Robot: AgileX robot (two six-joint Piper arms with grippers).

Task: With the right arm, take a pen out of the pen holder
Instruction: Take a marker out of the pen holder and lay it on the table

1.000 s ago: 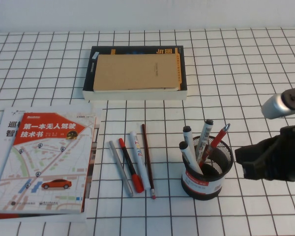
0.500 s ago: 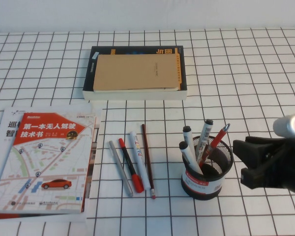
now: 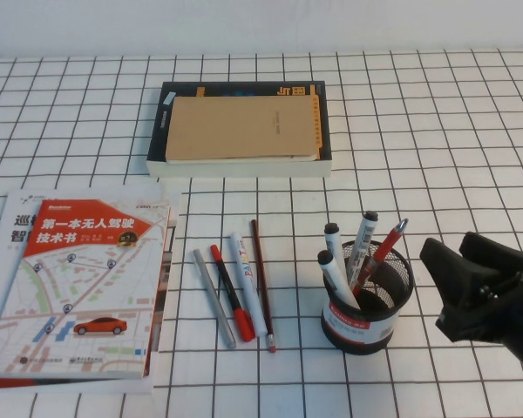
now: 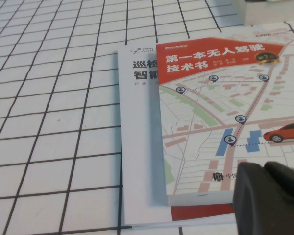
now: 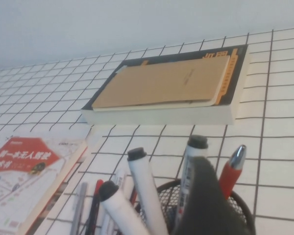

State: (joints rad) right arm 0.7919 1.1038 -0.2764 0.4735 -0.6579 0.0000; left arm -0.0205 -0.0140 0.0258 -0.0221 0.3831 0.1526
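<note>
Right pincer [image 3: 432, 289] sat wide open, gripping nothing, just at 3 o'clock of the pen holder [image 3: 357, 329], which had four pens [image 3: 363, 237] standing inside. Left pincer [image 4: 264, 171] hung closed in front of the book [image 4: 220, 98].

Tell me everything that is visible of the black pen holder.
The pen holder is a round cup of black wire mesh with a red-and-white label band low on its front. It stands upright on the gridded table, right of the loose pens. It holds three black-capped white markers and one red pen, all leaning. The open right gripper is just to its right, not touching it; the left gripper hangs in front of the book.
</note>
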